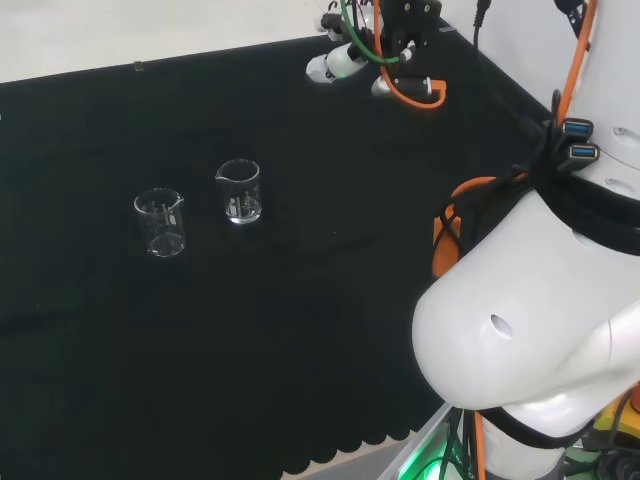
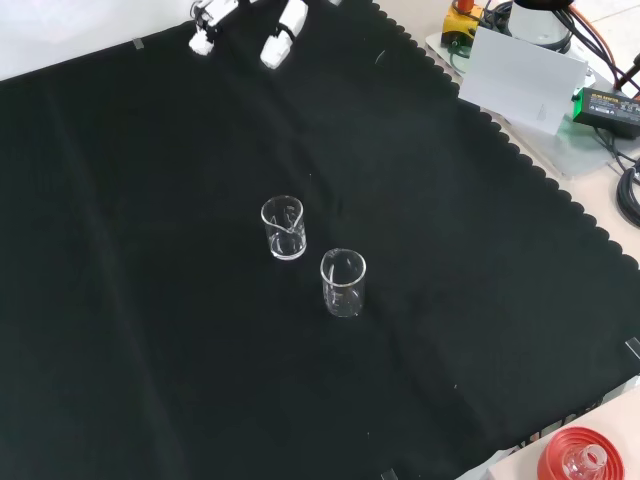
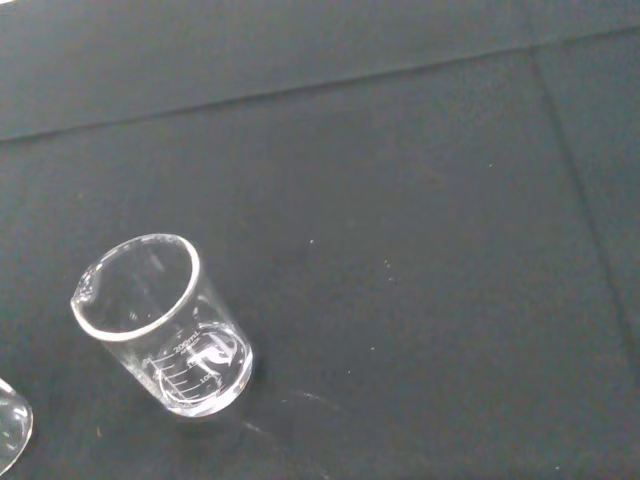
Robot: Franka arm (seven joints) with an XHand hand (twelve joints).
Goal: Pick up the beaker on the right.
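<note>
Fingers [image 2: 281, 40] white-tipped, well apart from two clear glass beakers [image 2: 284, 228].

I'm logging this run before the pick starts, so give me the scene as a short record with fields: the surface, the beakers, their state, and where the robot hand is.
surface: black cloth
beakers: two clear glass, upright, apart
beaker right in head view, upper left of the pair in front view
other beaker
contents: a little clear liquid in the head view's right beaker, the other looks empty
robot hand: at front view's top, above the cloth, well away from both beakers, holding nothing
fingers: open
</note>
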